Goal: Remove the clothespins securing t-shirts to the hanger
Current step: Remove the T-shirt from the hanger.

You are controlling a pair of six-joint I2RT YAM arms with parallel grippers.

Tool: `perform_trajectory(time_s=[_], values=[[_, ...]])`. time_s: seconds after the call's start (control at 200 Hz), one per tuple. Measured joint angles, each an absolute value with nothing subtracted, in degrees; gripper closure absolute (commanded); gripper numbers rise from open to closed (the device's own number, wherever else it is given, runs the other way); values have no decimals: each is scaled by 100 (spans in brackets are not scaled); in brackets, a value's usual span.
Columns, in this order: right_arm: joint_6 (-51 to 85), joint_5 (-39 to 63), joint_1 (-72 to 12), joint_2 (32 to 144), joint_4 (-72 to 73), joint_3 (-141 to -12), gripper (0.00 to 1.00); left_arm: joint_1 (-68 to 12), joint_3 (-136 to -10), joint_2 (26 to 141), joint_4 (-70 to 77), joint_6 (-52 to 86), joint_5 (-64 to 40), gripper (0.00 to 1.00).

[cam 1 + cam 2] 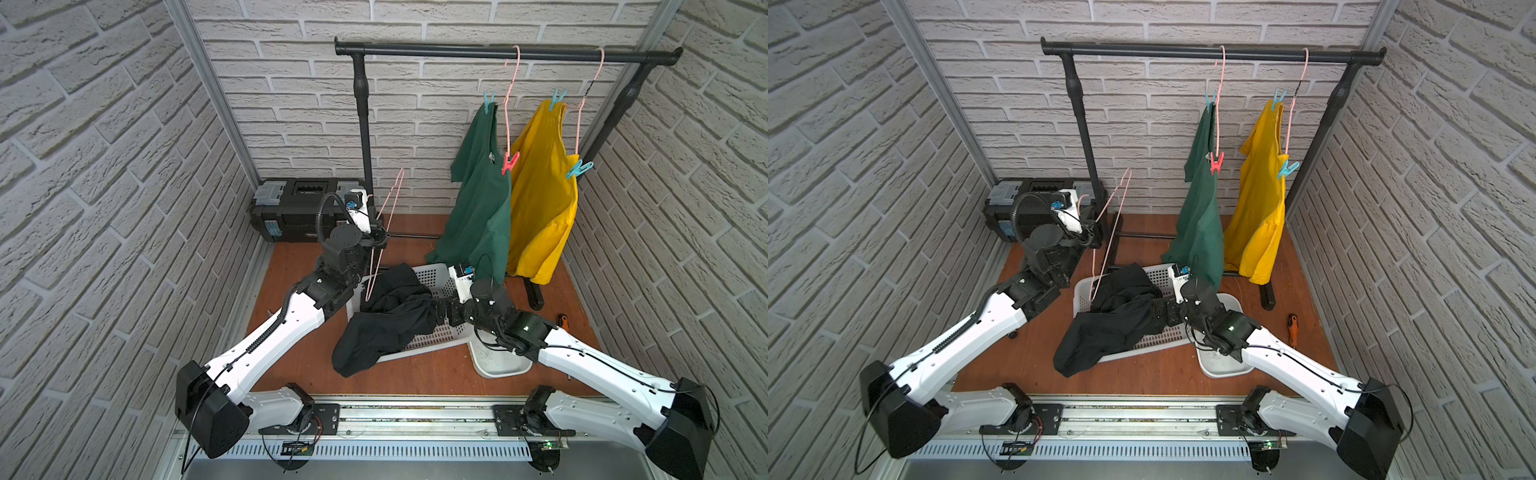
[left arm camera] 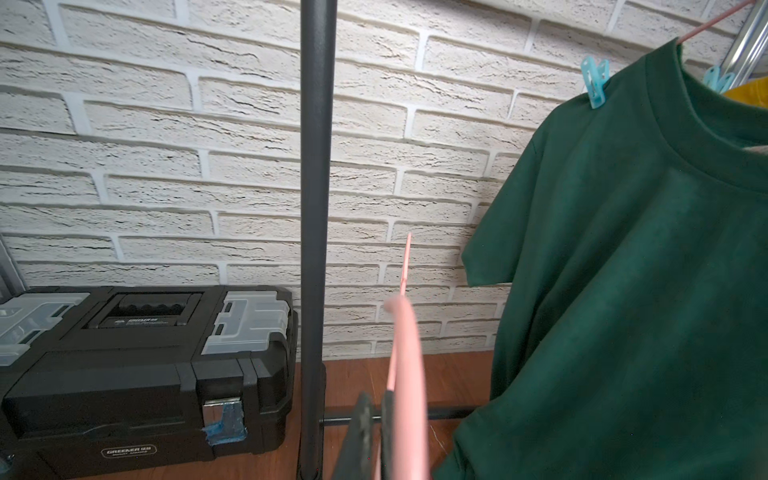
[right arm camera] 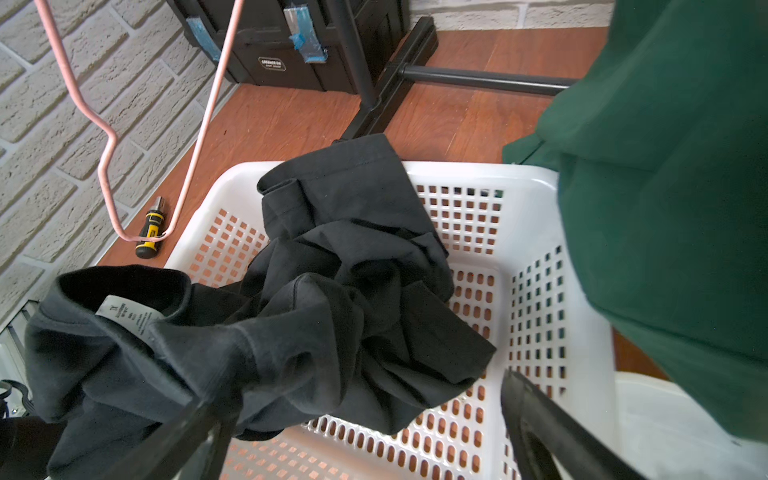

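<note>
In both top views, the left gripper point(image 1: 379, 237), left of centre, is clamped on a bare pink wire hanger point(image 1: 386, 216). The right gripper point(image 3: 357, 399) gapes wide over a crumpled black cloth t-shirt point(image 1: 386, 320) draped across a white perforated plastic basket point(image 1: 436, 272) at centre. In the upper right, three teal plastic clothespins point(image 1: 489, 101) and one red clothespin point(image 1: 510, 162) pin the dark green t-shirt point(image 1: 482, 199) and the yellow t-shirt point(image 1: 540, 199).

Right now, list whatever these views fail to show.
- Tub: inside mostly covered by the right arm in both top views; contents cannot be told.
- Left gripper: cut off by the left wrist view's edge; the hanger it clamps is blurred.
- Yellow shirt: only a sliver in the left wrist view, behind the green shirt.
- Label on the black shirt: print too small to read in the right wrist view.
</note>
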State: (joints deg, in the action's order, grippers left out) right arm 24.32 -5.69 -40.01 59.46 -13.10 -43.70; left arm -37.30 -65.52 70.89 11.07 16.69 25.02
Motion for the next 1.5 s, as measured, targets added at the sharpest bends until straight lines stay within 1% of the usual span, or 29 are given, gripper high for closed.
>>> perform_trajectory(time_s=[0.195,0.395,0.535,0.64,0.815,0.905,0.975,1.125,1.33,1.43,1.5], values=[[2255,-327,-3723,5502,-1520,-4368,0,-3625,-6552,7065,1055,1699,2460,100],[2189,279,-3662,5323,-1557,-4368,0,-3562,-6523,7043,1028,1828,2377,100],[2414,755,-3662,5483,-1284,-4368,0,-3551,-6504,7030,1026,1931,2307,100],[2567,1155,-3667,5854,-1024,-4425,0,-3546,-6504,7030,1031,2008,2309,100],[2637,1398,-3734,6230,-958,-4663,0,-3538,-6532,7032,1013,2167,2335,100],[2646,1470,-3774,6322,-950,-4976,4,-3538,-6582,7035,982,2276,2366,100],[2641,1546,-3857,6497,-860,-5297,4,-3538,-6624,7052,993,2377,2397,100],[2637,1592,-4200,6851,-561,-5603,8,-3538,-6667,7118,978,2543,2462,100],[2679,1643,-4611,7478,-364,-5811,18,-3548,-6796,7183,934,2735,2615,100],[2755,1675,-4689,7745,-274,-5937,25,-3577,-6851,7185,945,2808,2620,100],[2794,1695,-4716,7907,-185,-6029,27,-3603,-6886,7192,941,2836,2620,100]])
